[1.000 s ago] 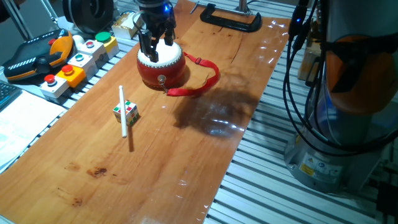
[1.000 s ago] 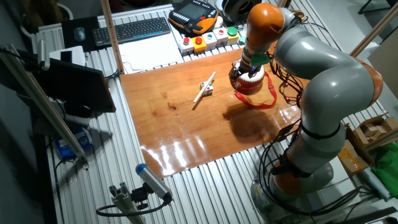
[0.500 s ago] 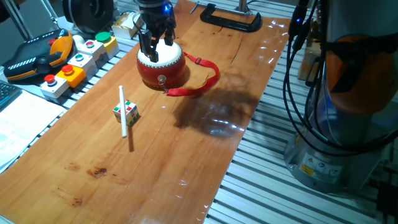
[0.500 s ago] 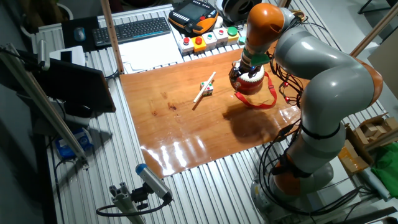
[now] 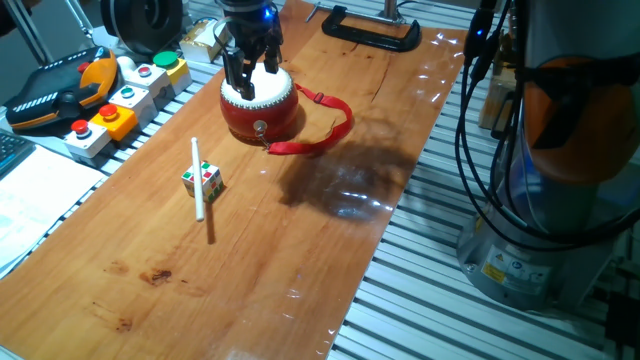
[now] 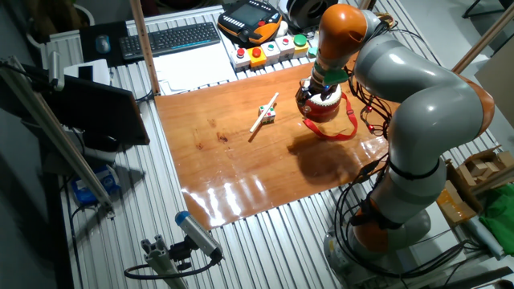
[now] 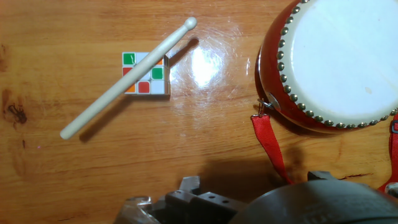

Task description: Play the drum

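Stick [image 5: 198,178] lies loose on the worktop [image 5: 300,260] at mid-length, leaning across the cube [image 5: 208,184], nearer the edge with the button boxes [image 5: 125,95]. Nothing holds it.

Beyond it, towards the far end and on the same side, the drum [image 5: 262,115] stands upright with its white skin up. The ring [image 5: 261,127] faces the near end. The strap [image 5: 322,138] loops out flat towards the opposite long edge.

Gripper [image 5: 252,82] hangs straight down beside the drum, on the robot's side, high above the worktop. The two fingers [image 5: 238,75] are spread, white skin shows between them, and they grasp nothing. The tips sit well above the level of the skin, not touching it. In the hand view the drum fills the upper right corner, the stick and cube lie well apart to its left, and the gripper fingers show along the bottom edge.

Judgement: the step in hand is readying for the strike, to be done with bare fingertips rather than the stick. The next move calls for closing the fingers in the air. Too hard a push could shove or tip the light drum.

Far end: a black clamp [image 5: 370,32] lies on the worktop, well apart from the drum.
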Tool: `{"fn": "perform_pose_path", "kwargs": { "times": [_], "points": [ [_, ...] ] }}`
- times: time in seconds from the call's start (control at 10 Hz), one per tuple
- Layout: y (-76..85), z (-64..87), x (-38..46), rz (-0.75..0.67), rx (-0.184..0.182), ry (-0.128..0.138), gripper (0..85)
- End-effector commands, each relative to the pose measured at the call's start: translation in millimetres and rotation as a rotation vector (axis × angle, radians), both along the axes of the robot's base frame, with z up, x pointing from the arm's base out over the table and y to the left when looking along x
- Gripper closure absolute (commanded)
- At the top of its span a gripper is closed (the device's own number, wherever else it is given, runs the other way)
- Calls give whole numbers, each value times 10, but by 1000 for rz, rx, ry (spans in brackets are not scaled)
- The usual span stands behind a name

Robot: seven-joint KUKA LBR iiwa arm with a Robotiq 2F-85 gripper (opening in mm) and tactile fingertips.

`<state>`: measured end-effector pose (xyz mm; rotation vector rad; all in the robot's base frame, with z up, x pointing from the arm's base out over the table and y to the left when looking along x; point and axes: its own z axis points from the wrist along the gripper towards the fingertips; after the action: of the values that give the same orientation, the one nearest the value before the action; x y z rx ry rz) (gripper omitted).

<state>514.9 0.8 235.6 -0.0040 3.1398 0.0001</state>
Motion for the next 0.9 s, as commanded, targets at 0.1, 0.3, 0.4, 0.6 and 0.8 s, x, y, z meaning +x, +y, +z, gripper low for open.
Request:
{"fn": "perform_pose_path", "kwargs": {
  "times": [0.1, 0.3, 0.4, 0.6, 0.8],
  "points": [
    [5, 10, 2, 1, -28, 23, 843],
    [29, 37, -9, -2, -34, 24, 843],
    [34, 40, -10, -4, -34, 26, 843],
    [29, 41, -10, -4, -32, 26, 843],
    [31, 39, -10, -5, -29, 26, 843]
  ]
}}
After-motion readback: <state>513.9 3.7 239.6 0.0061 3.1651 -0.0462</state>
